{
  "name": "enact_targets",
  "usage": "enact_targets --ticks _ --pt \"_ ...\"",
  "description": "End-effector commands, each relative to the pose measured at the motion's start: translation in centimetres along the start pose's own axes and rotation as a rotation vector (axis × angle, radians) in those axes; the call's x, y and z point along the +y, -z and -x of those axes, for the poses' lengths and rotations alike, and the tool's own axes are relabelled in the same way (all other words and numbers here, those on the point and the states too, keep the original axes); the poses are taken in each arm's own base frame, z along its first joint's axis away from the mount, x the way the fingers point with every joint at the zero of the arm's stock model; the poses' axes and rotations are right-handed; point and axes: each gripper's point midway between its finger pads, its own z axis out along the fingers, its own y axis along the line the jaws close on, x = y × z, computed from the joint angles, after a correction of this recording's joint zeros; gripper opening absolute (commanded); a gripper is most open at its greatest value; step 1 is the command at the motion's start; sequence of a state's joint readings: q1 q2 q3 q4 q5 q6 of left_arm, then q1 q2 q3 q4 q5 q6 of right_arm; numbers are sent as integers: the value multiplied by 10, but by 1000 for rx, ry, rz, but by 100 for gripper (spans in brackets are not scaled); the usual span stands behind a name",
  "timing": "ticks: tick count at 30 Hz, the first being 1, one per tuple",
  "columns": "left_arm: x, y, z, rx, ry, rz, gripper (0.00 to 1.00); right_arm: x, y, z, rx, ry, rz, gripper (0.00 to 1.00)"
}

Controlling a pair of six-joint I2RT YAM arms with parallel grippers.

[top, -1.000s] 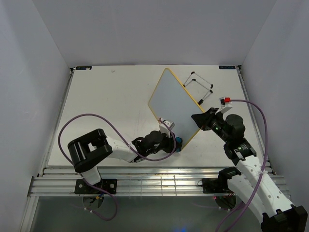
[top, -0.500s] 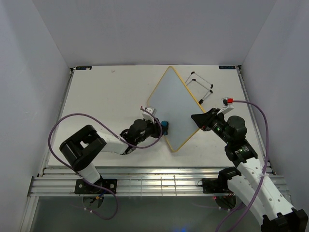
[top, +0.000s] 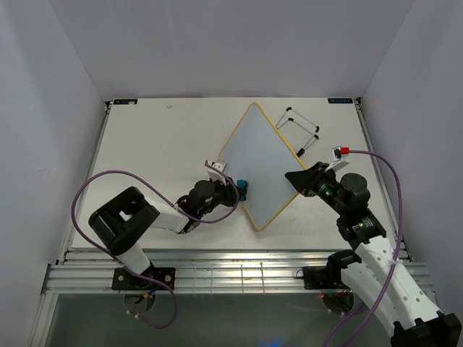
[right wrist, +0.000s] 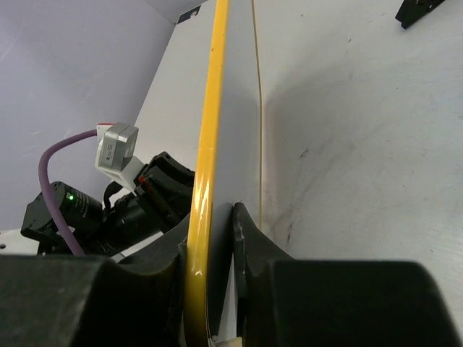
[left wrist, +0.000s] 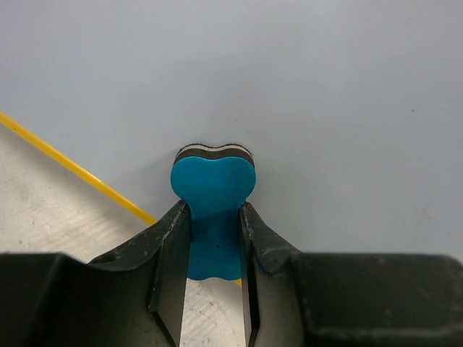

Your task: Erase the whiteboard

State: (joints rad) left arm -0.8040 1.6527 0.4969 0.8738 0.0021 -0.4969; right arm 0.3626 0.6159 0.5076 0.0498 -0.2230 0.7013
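Tabletop (top: 152, 144) on my feed is plain white. A thin wire stand (top: 303, 119) lies flat near the far right corner. Just beside it sits the whiteboard (top: 259, 163), tilted, with its lower yellow edge down on the surface.

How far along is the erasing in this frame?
Mostly done, it seems: the whiteboard face shows no writing in the overhead or left wrist views. In hand: the left gripper is shut on the blue eraser, its felt end against the board near the yellow frame; the right gripper clamps the frame edge, holding the board tilted. Left: perhaps a last pass, then releasing both.
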Motion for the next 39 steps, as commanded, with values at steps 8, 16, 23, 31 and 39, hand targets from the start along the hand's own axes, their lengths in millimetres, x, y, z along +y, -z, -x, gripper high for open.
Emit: enact_targets --ticks 8,16,23,31,39 --pt "-93 23 -13 -86 -6 -215 0 124 30 50 -85 -120 496 8" --pt "-99 29 -28 -130 -51 -197 0 129 33 62 -132 -147 497 8" --pt "-33 34 -27 -122 -83 -28 0 139 39 73 -147 -127 509 8" --pt "-4 36 -23 -131 -110 44 0 141 35 82 -172 -139 497 8" --pt "-24 33 -9 -143 -62 -22 0 130 26 71 -139 -101 470 8"
